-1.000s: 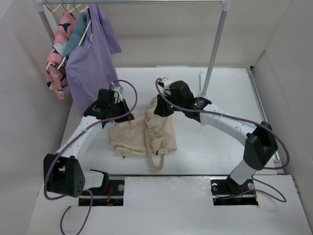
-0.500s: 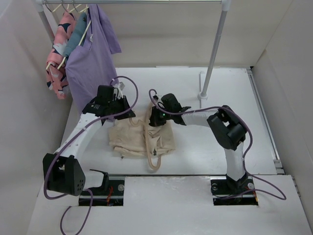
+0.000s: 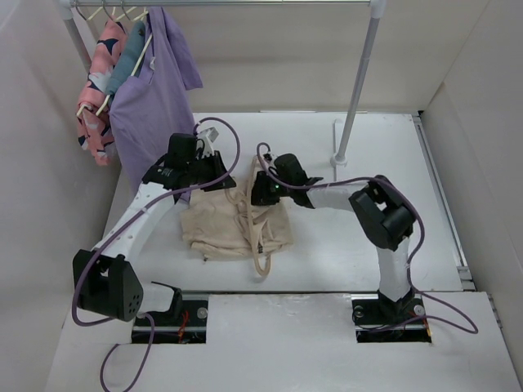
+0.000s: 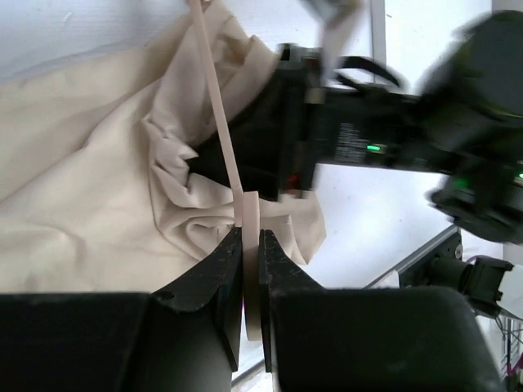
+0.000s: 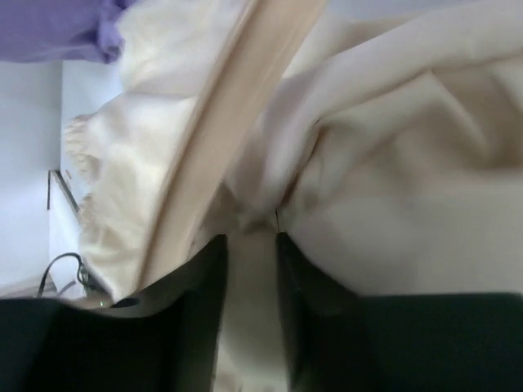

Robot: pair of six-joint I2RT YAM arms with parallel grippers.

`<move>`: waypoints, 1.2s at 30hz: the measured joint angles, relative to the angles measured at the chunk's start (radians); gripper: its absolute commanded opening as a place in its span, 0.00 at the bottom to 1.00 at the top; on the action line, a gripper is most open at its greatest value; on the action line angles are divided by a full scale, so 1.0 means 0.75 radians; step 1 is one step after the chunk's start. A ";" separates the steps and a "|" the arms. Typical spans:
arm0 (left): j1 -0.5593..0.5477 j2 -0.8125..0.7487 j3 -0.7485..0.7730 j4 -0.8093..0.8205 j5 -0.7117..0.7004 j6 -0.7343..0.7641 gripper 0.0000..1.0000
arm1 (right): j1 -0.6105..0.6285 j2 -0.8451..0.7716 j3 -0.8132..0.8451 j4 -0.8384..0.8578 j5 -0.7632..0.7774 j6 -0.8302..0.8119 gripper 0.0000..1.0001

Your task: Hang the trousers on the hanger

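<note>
The cream-beige trousers [image 3: 214, 230] lie bunched on the white table between my two arms. The thin pale hanger [image 3: 260, 245] lies through them, its loop pointing toward the near edge. My left gripper [image 3: 226, 181] is at the cloth's far left edge, shut on the hanger's flat frame [image 4: 251, 214], whose thin bar [image 4: 214, 98] runs away over the trousers [image 4: 82, 188]. My right gripper [image 3: 260, 193] is at the far right edge of the cloth. Its jaws [image 5: 249, 245] are opening at a fold of the trousers [image 5: 392, 204], beside the hanger bar [image 5: 221, 122].
A garment rail stands at the back; its right pole [image 3: 355, 98] meets the table behind my right arm. A purple shirt [image 3: 155, 98] and a pink patterned garment [image 3: 96, 98] hang at the back left, close to my left arm. White walls enclose the table.
My right arm has folded in and its gripper has dropped onto the trousers' far edge. My left gripper has shifted right and back with the hanger. The cloth has bunched between them.
</note>
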 measured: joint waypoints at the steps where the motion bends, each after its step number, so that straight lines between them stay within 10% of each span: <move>1: 0.000 0.001 0.000 -0.001 -0.010 -0.001 0.00 | -0.008 -0.050 -0.025 -0.014 0.005 -0.011 0.44; 6: -0.001 0.005 0.000 -0.003 -0.057 -0.003 0.00 | -0.055 -0.344 -0.154 -0.065 0.029 -0.092 0.56; 12: -0.005 0.033 0.013 -0.017 -0.056 -0.009 0.00 | -0.041 -0.606 -0.302 -0.091 0.107 -0.155 0.27; 25: -0.008 0.104 0.104 -0.051 -0.002 -0.119 0.00 | 0.127 -0.188 -0.296 -0.086 -0.116 -0.192 0.04; 36: -0.009 0.105 0.120 -0.050 0.044 -0.156 0.00 | -0.016 -0.424 -0.386 -0.118 -0.084 -0.192 0.48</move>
